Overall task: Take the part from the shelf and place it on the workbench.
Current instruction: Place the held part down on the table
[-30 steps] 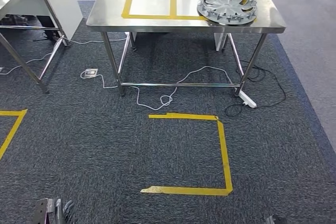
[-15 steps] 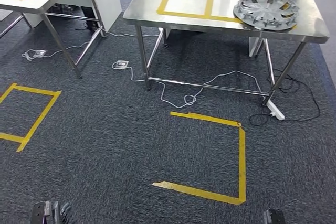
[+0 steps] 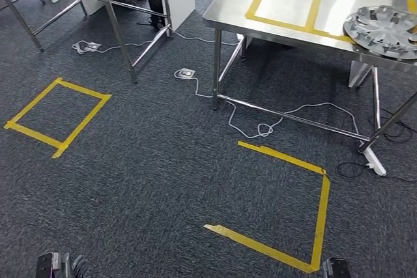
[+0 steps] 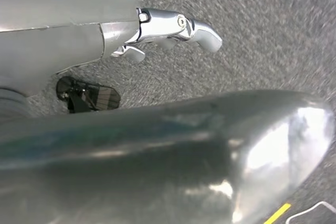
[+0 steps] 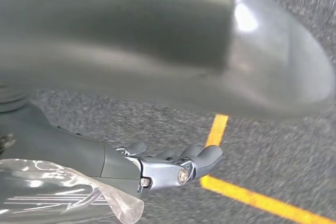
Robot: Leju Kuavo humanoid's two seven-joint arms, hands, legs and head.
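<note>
Fingers of the left hand (image 4: 174, 27) extend loosely apart, holding nothing; the right hand (image 5: 174, 166) likewise, both hanging over dark speckled carpet (image 3: 147, 180). The round, spoked grey plastic wheel cover (image 3: 386, 30) lies at two o'clock on the polished steel bench (image 3: 231, 8), overlapping a corner of the yellow tape outlines. Judgement: no shelf is in sight; turn steadily, arms low, avoiding the white floor cables (image 3: 260, 125).

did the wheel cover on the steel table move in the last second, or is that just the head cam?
No. The wheel cover sits on the same corner of the yellow tape on the steel table as before. The whole view slid right, so the camera turned.
</note>
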